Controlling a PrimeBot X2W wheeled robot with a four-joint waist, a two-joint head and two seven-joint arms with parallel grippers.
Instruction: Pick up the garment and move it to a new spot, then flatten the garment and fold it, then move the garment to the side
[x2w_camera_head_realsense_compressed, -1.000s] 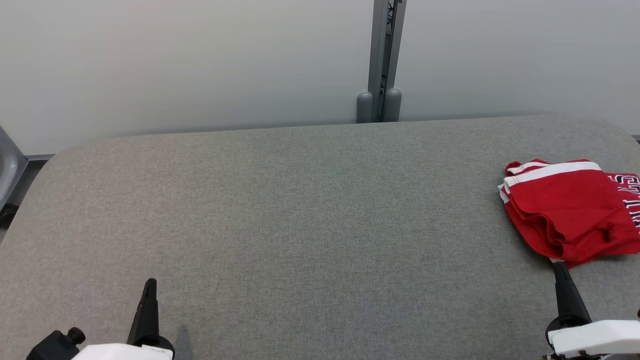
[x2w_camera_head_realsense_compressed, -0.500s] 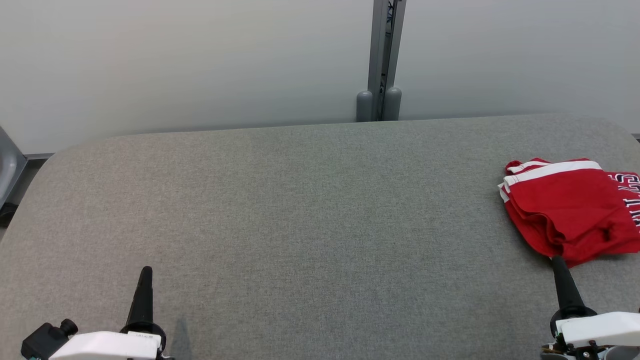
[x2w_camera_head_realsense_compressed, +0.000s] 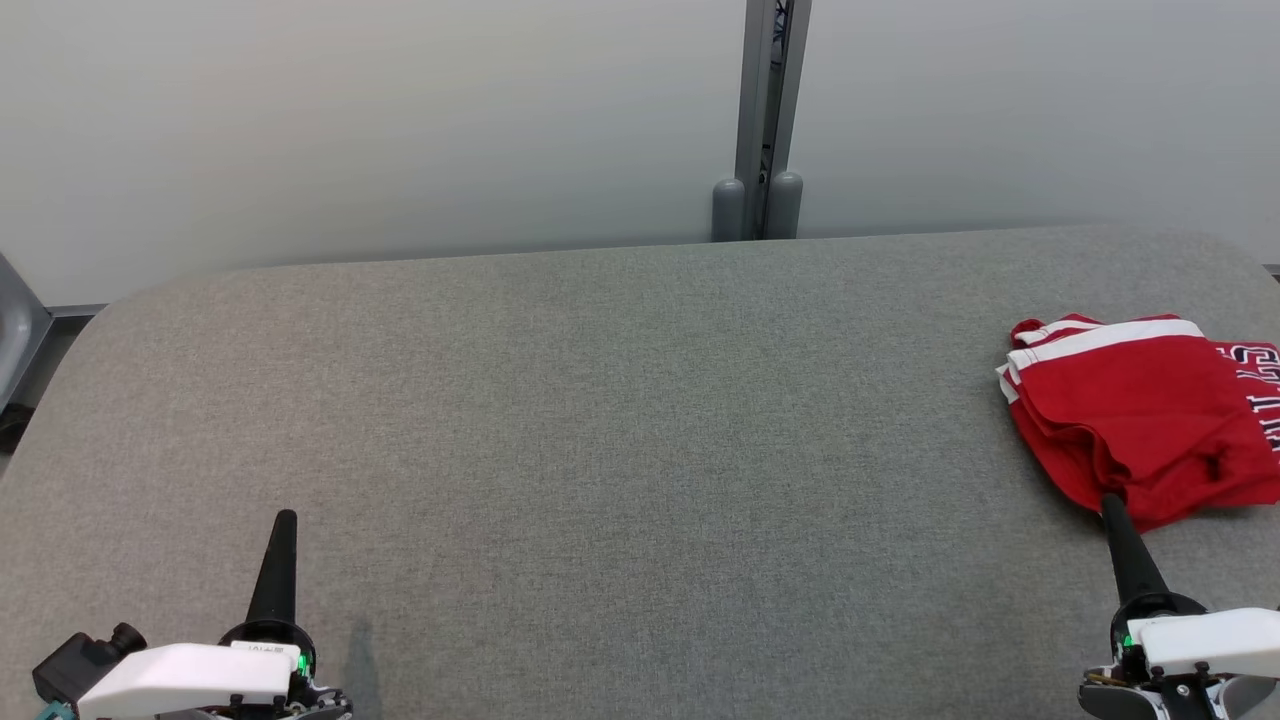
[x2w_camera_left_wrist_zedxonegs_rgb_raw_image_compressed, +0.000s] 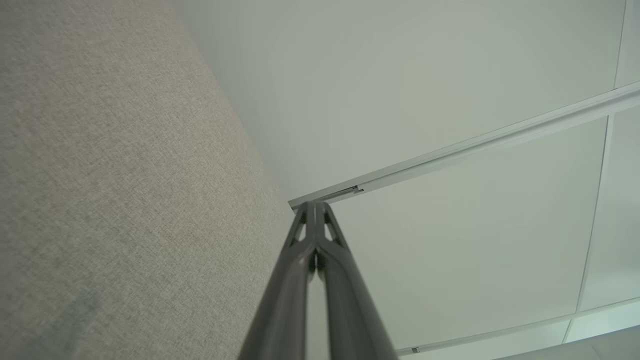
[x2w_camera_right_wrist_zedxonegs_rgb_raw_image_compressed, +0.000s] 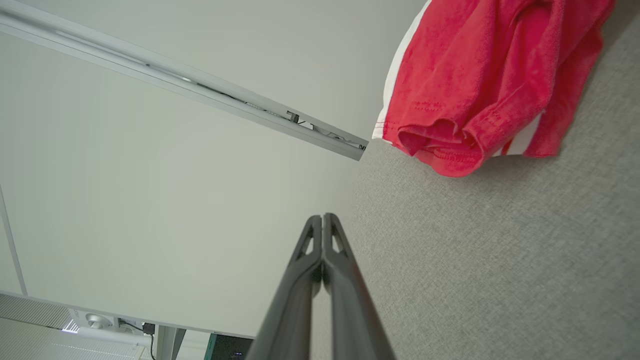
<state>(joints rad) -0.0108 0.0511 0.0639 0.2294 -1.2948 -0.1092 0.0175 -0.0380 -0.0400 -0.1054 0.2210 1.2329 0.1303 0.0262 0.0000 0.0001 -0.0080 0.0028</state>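
The folded red white-striped garment (x2w_camera_head_realsense_compressed: 1130, 420) lay at the right edge of the grey fabric table (x2w_camera_head_realsense_compressed: 600, 450), just beyond the right gripper (x2w_camera_head_realsense_compressed: 1108, 508), which was clenched on nothing. The left gripper (x2w_camera_head_realsense_compressed: 285, 520), also clenched empty, sat well to the left.

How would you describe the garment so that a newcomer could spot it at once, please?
Look at the grey table below the pale wall. Near its right edge, just beyond the right hand, lies the folded garment. It is bright red with a white stripe and lettering.
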